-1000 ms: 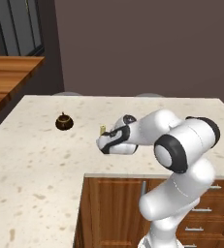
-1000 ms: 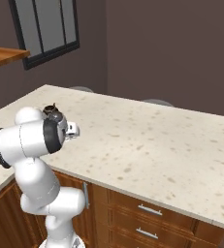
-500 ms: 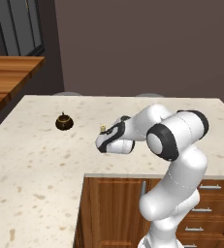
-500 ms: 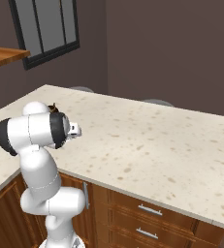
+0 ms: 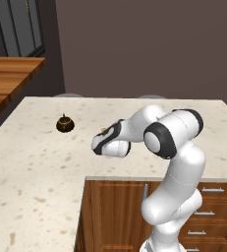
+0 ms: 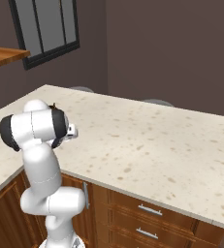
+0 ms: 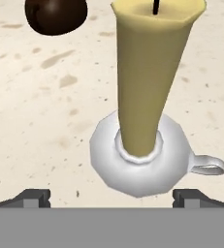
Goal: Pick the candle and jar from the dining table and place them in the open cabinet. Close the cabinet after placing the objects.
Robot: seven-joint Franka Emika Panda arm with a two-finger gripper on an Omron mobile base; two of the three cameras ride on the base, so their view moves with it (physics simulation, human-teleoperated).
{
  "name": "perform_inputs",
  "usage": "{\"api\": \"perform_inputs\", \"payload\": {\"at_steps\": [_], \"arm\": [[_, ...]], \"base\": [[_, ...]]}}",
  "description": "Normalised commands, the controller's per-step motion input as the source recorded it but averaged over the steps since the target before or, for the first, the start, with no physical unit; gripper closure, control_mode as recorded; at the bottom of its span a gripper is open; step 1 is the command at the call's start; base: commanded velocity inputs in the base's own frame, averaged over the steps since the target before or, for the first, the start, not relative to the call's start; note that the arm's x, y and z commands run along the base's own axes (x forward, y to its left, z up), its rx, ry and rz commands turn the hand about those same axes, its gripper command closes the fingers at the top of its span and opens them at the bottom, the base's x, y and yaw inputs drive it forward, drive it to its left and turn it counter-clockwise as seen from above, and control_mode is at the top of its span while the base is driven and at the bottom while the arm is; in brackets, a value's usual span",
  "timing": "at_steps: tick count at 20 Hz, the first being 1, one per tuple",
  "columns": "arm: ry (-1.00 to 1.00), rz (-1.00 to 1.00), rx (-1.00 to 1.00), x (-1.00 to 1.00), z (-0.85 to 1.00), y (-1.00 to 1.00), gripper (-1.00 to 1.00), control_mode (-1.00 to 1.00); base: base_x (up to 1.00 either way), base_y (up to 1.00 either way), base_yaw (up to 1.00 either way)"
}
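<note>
The pale-yellow candle [image 7: 147,82] stands upright on its round grey holder [image 7: 140,162] with a small loop handle, close in front of the hand. My gripper [image 7: 111,197] is open, one fingertip [image 7: 33,197] to the left of the holder and the other to its right, touching nothing. In the left base view the hand [image 5: 110,143] hangs low over the dining table [image 5: 31,162] and covers most of the candle [image 5: 103,130]. The dark brown jar [image 5: 65,124] sits on the table a short way left of and beyond the hand, and the jar [image 7: 55,14] also appears in the hand view.
The table's front edge runs just below the hand, with wooden drawers [image 5: 203,206] under it on the right. A wooden surface [image 5: 12,74] lies at the far left. Two grey chair tops [image 5: 68,95] peek over the table's far edge.
The elbow has swung up while the hand stayed low beside the candle, edging slightly left. The jaws stayed open. Candle and jar have not moved.
</note>
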Motion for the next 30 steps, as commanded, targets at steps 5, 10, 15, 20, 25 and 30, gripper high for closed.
{"api": "perform_inputs", "payload": {"at_steps": [5, 10, 15, 20, 25, 30], "arm": [[0.00, 0.00, 0.02, 0.04, -0.19, 0.06, -1.00, -1.00], [0.00, 0.00, 0.00, 0.12, -0.18, 0.00, -1.00, -1.00], [0.00, 0.00, 0.00, 0.16, -0.02, 0.00, -1.00, -1.00], [-0.01, 0.00, 0.00, 0.21, 0.00, 0.00, -1.00, -1.00], [-0.01, -0.02, 0.00, 0.03, 0.00, 0.00, -1.00, -1.00], [0.00, 0.00, -0.01, -0.07, 0.00, 0.00, -1.00, -1.00]], "base": [[0.00, 0.00, 0.00], [0.00, 0.00, 0.00], [0.00, 0.00, 0.00], [0.00, 0.00, 0.00], [0.00, 0.00, 0.00], [0.00, 0.00, 0.00]]}}
